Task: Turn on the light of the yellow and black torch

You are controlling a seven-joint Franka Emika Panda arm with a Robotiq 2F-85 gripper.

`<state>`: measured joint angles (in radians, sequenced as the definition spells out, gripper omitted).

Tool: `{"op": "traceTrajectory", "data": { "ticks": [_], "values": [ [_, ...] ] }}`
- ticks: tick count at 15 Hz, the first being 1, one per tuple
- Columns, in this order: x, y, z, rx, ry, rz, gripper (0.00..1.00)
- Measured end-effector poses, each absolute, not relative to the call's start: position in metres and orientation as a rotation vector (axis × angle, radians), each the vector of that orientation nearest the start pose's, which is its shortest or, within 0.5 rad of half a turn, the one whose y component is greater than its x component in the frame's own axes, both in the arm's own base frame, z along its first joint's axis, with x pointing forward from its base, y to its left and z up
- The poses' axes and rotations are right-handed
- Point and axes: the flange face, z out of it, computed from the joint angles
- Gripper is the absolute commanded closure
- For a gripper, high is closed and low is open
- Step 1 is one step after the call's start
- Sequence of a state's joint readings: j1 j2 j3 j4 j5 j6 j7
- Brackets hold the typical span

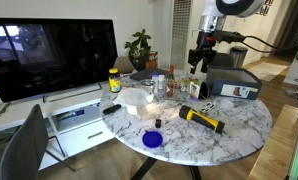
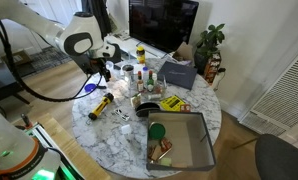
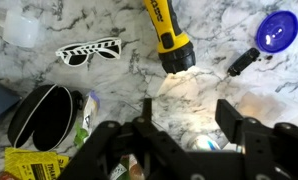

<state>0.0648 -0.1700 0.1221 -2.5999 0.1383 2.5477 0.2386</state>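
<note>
The yellow and black torch (image 3: 166, 28) lies flat on the marble table, with its black head (image 3: 176, 58) towards the gripper. A bright patch on the marble spreads out from the head. The torch also shows in both exterior views (image 1: 202, 120) (image 2: 100, 105), near the table's edge. My gripper (image 3: 187, 115) is open and empty. It hangs above the table just beyond the torch's head and does not touch it. It also shows in both exterior views (image 1: 198, 64) (image 2: 98, 70), well above the tabletop.
White sunglasses (image 3: 89, 50), a black case (image 3: 39, 115), a blue lid (image 3: 277, 30) and a black marker (image 3: 242, 62) lie around the torch. Bottles (image 1: 161, 82), a grey box (image 1: 232, 82) and a grey tray (image 2: 181, 140) crowd the round table (image 1: 229, 135). A monitor (image 1: 49, 55) stands beside it.
</note>
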Motion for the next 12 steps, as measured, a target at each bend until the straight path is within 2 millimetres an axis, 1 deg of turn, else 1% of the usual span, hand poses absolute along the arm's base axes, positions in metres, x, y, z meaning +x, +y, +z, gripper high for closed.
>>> {"op": "traceTrajectory", "data": {
  "ticks": [4,7,9,12],
  "values": [
    [0.422,0.083,0.353,-3.015,0.331,-0.260,0.00],
    [0.414,0.081,0.374,-2.984,0.334,-0.402,0.00],
    [0.406,0.077,0.382,-2.974,0.306,-0.475,0.01],
    [0.399,0.075,0.385,-2.971,0.298,-0.502,0.00]
  ]
}}
